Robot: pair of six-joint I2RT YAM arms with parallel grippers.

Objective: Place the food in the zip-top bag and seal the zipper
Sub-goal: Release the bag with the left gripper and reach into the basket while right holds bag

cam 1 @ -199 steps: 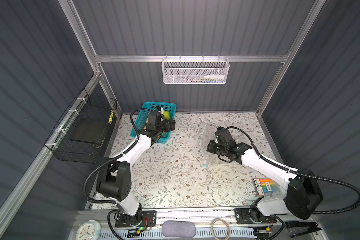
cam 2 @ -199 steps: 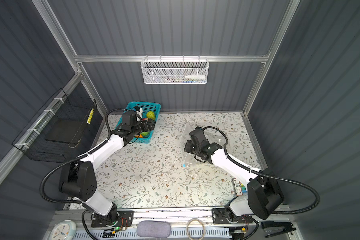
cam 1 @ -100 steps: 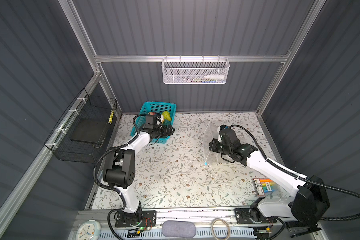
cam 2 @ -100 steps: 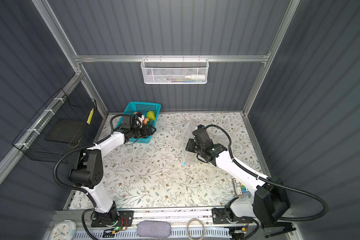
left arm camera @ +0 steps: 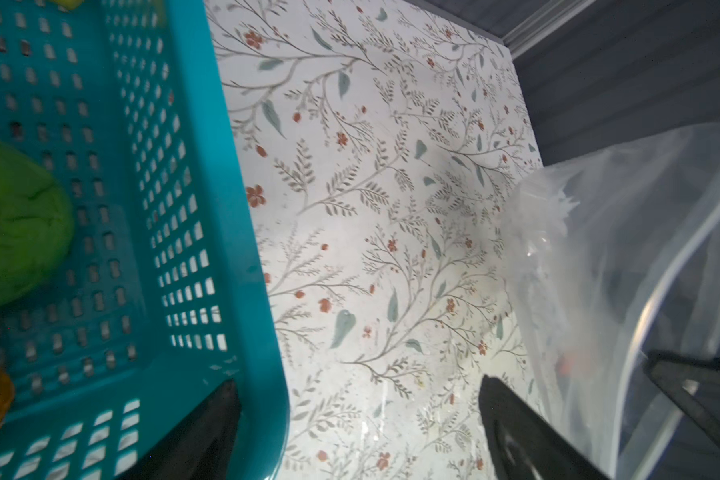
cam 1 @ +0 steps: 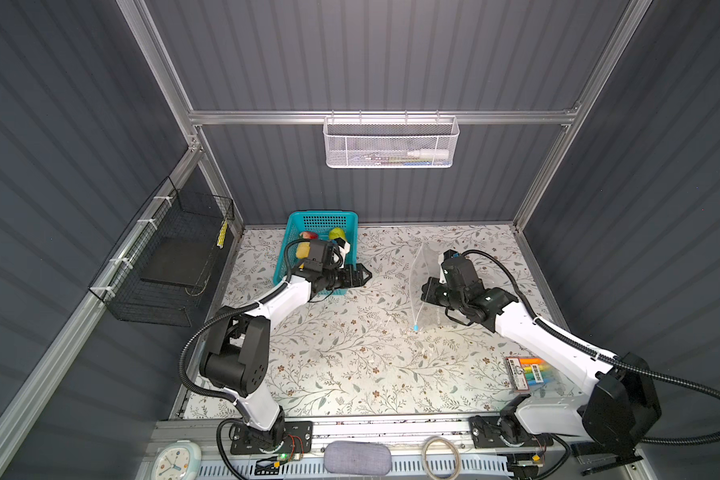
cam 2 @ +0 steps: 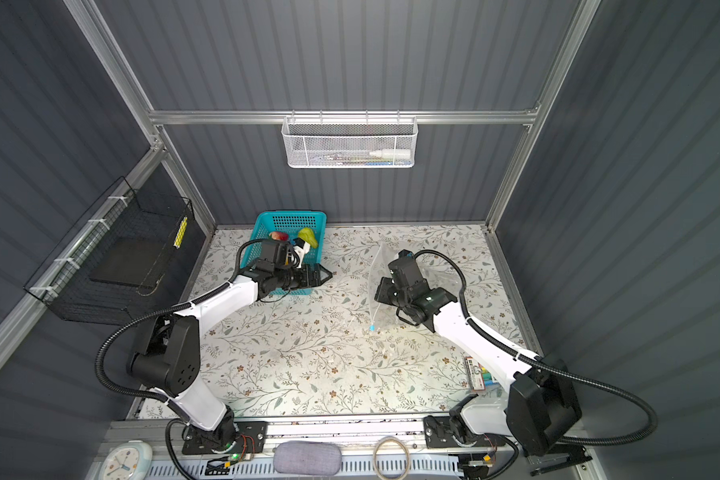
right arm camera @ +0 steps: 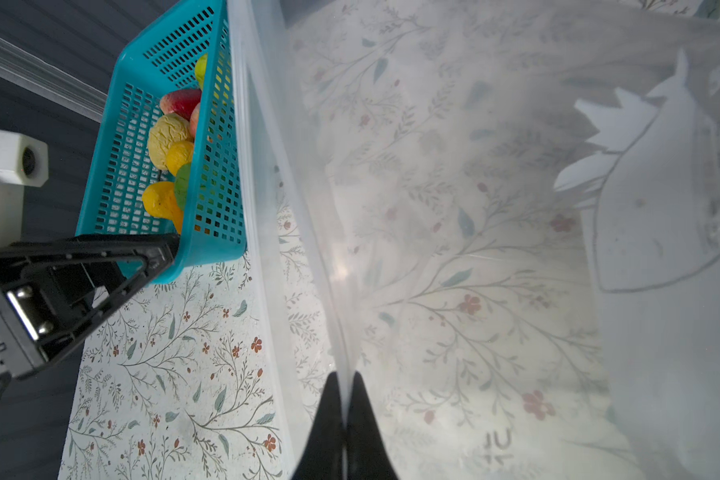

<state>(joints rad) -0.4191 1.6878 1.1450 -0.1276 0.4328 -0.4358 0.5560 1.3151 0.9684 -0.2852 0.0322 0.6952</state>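
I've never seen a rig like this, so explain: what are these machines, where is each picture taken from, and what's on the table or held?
Two white robot arms with pincer grippers work at a flowered table. Two pictures look down from overhead; two come from wrist cameras. The right gripper is shut on a clear zip-top bag, holding its edge up. The left gripper, open and empty, hovers at a teal basket of toy food. A marker pack lies near the right arm's base.
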